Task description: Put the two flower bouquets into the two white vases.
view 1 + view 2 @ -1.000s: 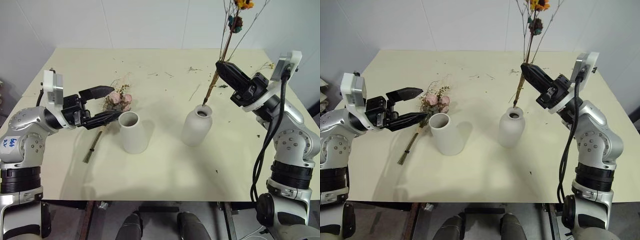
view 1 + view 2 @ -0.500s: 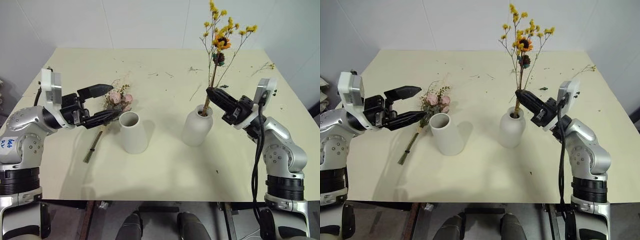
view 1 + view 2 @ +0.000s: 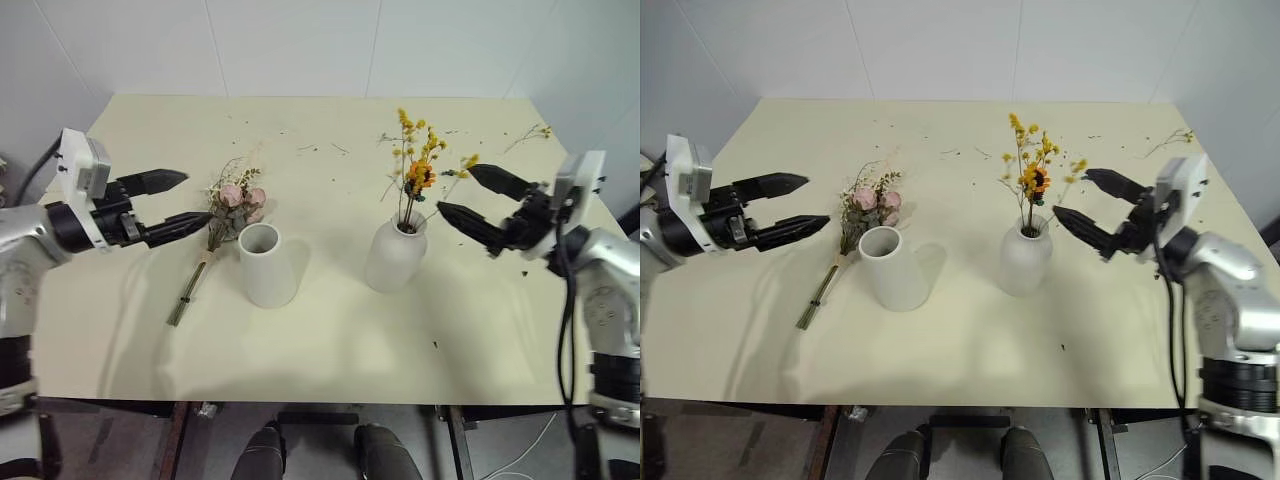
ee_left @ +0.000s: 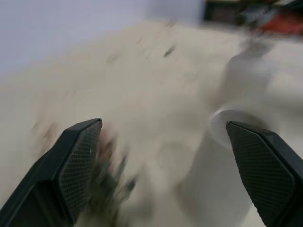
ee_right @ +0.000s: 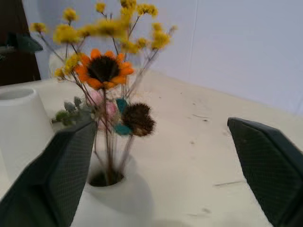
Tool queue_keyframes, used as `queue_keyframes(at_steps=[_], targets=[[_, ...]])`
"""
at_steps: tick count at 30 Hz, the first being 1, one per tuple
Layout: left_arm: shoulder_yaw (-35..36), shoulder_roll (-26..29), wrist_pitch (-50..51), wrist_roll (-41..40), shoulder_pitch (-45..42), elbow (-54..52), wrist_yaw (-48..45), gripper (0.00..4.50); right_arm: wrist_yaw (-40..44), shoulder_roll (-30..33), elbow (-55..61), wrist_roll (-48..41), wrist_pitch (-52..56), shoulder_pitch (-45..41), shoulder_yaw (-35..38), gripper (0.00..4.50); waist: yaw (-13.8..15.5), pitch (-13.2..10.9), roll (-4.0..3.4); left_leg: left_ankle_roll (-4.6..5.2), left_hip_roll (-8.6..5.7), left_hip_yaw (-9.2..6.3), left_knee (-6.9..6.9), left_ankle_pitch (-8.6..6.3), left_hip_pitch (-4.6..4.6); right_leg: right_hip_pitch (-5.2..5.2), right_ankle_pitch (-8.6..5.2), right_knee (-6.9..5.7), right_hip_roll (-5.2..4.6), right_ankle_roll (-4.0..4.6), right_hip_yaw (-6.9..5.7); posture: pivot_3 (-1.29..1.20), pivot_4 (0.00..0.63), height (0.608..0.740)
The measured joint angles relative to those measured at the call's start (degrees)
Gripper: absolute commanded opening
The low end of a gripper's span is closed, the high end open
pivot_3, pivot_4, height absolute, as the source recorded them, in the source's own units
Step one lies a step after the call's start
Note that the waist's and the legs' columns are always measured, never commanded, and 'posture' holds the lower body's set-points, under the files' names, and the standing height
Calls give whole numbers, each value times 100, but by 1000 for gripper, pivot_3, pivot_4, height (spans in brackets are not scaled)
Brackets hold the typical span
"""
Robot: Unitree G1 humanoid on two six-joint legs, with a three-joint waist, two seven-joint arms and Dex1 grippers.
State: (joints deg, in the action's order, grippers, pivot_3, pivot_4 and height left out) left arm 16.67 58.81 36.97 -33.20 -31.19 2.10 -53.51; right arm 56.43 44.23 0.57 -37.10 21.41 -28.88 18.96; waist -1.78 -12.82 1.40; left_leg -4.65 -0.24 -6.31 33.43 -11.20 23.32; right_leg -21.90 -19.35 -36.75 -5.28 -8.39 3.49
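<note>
One bouquet is standing in its vase, the other is lying on the tabletop [image 3: 330,340].

The yellow-orange bouquet [image 3: 418,170] is standing in the bottle-shaped vase [image 3: 394,256] at centre right of the frame. The right claw [image 3: 478,199], just right of the flowers, is spreading its fingers wide and gripping nothing. The pink rose bouquet [image 3: 236,198] is lying at centre left, just behind the wide-mouthed vase [image 3: 266,265]. The left claw [image 3: 172,204] at the left edge is hovering beside the roses, fingers apart, holding nothing.

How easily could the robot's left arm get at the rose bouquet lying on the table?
Probably easily: the open left end effector sits beside the rose bouquet, nothing between them; the wide-mouthed vase stands on its other side.
</note>
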Motion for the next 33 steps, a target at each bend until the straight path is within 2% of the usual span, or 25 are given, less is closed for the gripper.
queue_keyframes(at_steps=[3, 6, 9, 13, 19, 22, 25, 33], targets=[[-144, 238, 685, 169, -77, 96, 307, 4500, 355, 439, -81, -42, 137, -10, 136, 4469, -1, 0, 0, 1, 2, 0, -8, -1, -5, 2, -3, 1, 2, 4, -1, 0, 150, 740], [-673, 240, 1734, 253, -206, 56, 658, 4500, 1158, 1140, -99, -163, 481, 160, 96, 4469, 1, -1, -2, 2, 1, 1, -9, -1, -2, 1, -4, 3, 1, 2, 0, 0, 150, 740], [-1221, 240, 2195, 568, -220, 74, 888, 4500, 1578, 1465, 22, -281, 752, 242, 94, 4469, 0, -1, 0, 2, 1, 1, -10, -2, -1, 0, -4, 7, 2, 2, -1, 0, 150, 740], [-1684, 28, 2743, 723, -511, 52, 1111, 4500, 1852, 1532, 174, -361, 738, 205, 74, 4469, -10, -2, 1, 1, 1, 2, -7, -2, 0, 0, -4, 7, 2, 2, -1, 0, 150, 740], [-2037, -440, 2804, 804, -631, 286, 1094, 4500, 1888, 1248, 604, -461, 635, 280, 44, 4469, 0, -2, 2, -1, 2, 2, -8, -2, 4, -3, -4, 10, 2, 1, -1, 0, 150, 740], [-2164, -456, 2831, 867, -632, 339, 1049, 4500, 1848, 1100, 851, -502, 600, 397, 42, 4469, 3, -2, 4, -1, 1, 2, -6, -2, 10, -6, -4, 11, 1, 1, -1, 0, 150, 740], [-2249, -349, 2825, 919, -626, 347, 917, 3897, 1702, 921, 1151, -568, 587, 560, 44, 4500, 6, -2, 4, -1, 1, 2, -5, -2, 9, -6, -4, 10, 1, 1, -1, 0, 150, 740], [-2241, -229, 2779, 1076, -597, 668, 756, 1320, 1453, 727, 1531, -1090, 719, 679, 82, 4500, 14, -1, 6, -1, 1, 2, 6, -2, 4, 1, -3, 2, 0, 1, -1, 0, 150, 740]])
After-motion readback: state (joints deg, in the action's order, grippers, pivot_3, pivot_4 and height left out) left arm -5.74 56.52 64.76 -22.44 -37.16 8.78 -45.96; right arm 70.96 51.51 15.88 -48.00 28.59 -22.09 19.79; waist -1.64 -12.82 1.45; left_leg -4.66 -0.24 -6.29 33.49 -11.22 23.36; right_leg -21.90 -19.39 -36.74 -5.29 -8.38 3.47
